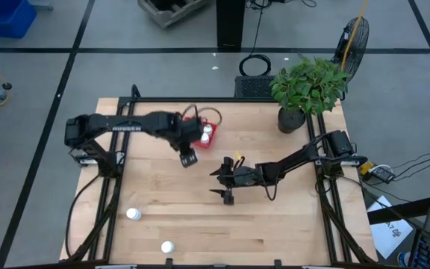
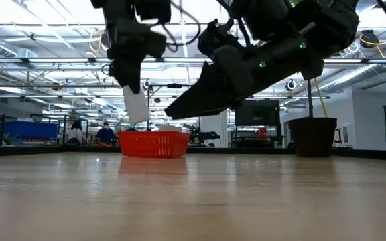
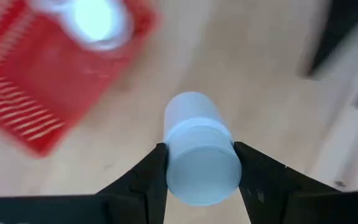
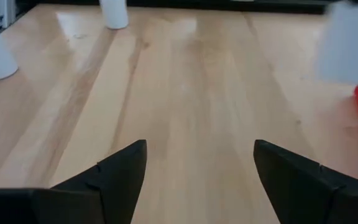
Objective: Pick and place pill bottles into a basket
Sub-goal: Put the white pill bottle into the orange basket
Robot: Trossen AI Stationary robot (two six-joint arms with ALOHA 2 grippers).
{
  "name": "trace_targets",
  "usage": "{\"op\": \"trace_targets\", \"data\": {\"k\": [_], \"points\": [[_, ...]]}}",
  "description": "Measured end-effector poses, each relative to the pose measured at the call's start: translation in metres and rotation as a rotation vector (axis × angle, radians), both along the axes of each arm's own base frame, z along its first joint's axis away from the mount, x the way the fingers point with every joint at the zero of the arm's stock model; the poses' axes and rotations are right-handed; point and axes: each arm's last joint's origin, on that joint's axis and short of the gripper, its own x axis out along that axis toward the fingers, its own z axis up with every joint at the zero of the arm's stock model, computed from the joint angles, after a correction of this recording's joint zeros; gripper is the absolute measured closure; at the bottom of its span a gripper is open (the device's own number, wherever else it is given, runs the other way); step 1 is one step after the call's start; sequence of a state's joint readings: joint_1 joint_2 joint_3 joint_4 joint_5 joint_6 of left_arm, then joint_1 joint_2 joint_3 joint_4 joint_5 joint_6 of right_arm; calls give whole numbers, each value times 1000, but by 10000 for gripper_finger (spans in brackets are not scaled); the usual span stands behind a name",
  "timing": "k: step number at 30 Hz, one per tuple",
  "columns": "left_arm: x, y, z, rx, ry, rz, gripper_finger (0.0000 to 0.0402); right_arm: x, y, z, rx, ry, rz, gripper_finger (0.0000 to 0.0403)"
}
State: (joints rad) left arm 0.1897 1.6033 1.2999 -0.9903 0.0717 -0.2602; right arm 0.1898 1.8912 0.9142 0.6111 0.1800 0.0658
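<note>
- Two pill bottles (image 1: 133, 214) stand at the table's near edge, well apart from the arms.
- Right gripper (image 1: 223, 184) reaches mid-table, jaws spread, empty.
- Left gripper (image 1: 188, 156) hangs raised beside the basket (image 1: 213, 117), pinching a held bottle (image 3: 199, 152); the left wrist and low views show the pinch.
- Basket bottles (image 1: 207, 133) show white in the high view.

The basket (image 3: 48, 74) is blurred and cut off at the picture's edge in the left wrist view, its bottles (image 3: 95, 22) a white smear. In the right wrist view a blurred bottle (image 4: 351, 43) hides part of it.
</note>
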Motion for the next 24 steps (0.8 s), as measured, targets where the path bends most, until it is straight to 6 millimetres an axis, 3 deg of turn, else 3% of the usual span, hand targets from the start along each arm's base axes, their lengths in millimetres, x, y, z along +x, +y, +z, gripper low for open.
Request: {"op": "trace_targets", "data": {"k": [5,13,18,24], "points": [[-12,45,1,2,-3,113,234,-2,7,-1,-5,10,19,118],[-22,99,22,33,-79,209,237,-2,8,0,-6,2,23,120],[-15,123,23,26,-30,210,232,-1,8,0,-6,-4,22,123],[0,136,9,-2,109,189,237,-1,8,0,-6,-1,22,124]]}}
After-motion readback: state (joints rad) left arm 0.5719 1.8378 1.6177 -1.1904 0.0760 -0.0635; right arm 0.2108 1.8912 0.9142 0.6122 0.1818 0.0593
